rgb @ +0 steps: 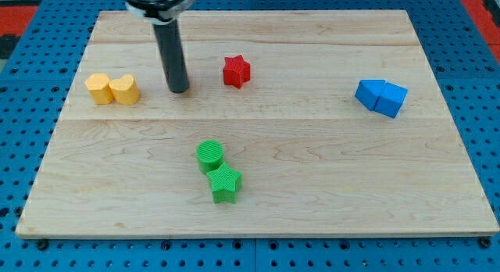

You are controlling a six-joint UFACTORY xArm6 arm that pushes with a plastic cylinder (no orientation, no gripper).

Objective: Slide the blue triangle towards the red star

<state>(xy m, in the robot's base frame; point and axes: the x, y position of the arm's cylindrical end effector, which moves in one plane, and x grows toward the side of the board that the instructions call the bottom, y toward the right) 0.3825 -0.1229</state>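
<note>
The red star (pixel 236 71) lies on the wooden board in the upper middle of the view. Two blue blocks touch each other at the view's right: the left one (pixel 369 93) looks like the blue triangle, the right one (pixel 391 99) a cube. My tip (pixel 179 90) rests on the board left of the red star, about a block's width away, and far left of the blue blocks.
Two yellow blocks (pixel 99 87) (pixel 125 90) sit side by side at the view's left, left of my tip. A green cylinder (pixel 209 155) and a green star (pixel 225 184) touch each other at lower middle. The wooden board (pixel 312 186) lies on a blue pegboard.
</note>
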